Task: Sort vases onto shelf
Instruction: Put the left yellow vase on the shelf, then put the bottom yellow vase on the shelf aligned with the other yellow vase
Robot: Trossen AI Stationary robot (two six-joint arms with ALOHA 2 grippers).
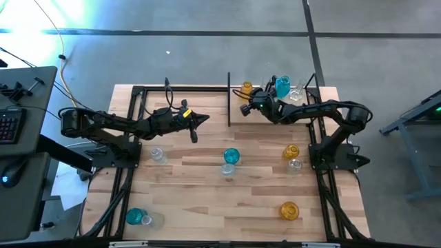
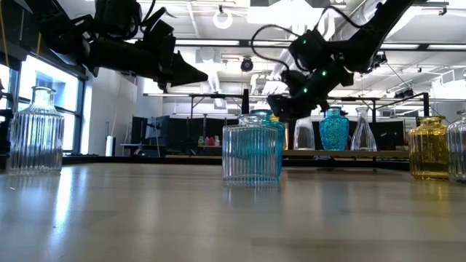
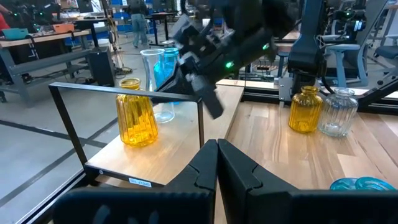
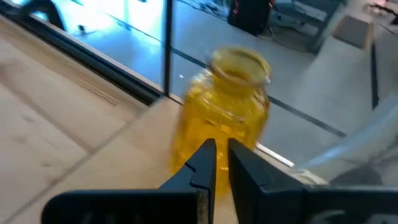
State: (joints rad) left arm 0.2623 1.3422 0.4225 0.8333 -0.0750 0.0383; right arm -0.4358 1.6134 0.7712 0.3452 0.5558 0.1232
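The right gripper (image 4: 216,163) has its jaws nearly closed and empty, just in front of a yellow vase (image 4: 224,109) on the shelf (image 1: 238,117). The high view shows a teal vase (image 1: 282,86) there and others scattered on the table (image 1: 207,200). The left gripper (image 1: 204,118) hangs closed and empty.

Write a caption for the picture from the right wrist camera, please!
Right gripper, fingers nearly shut and empty, points at a ribbed amber-yellow glass vase standing on the light-wood shelf board.
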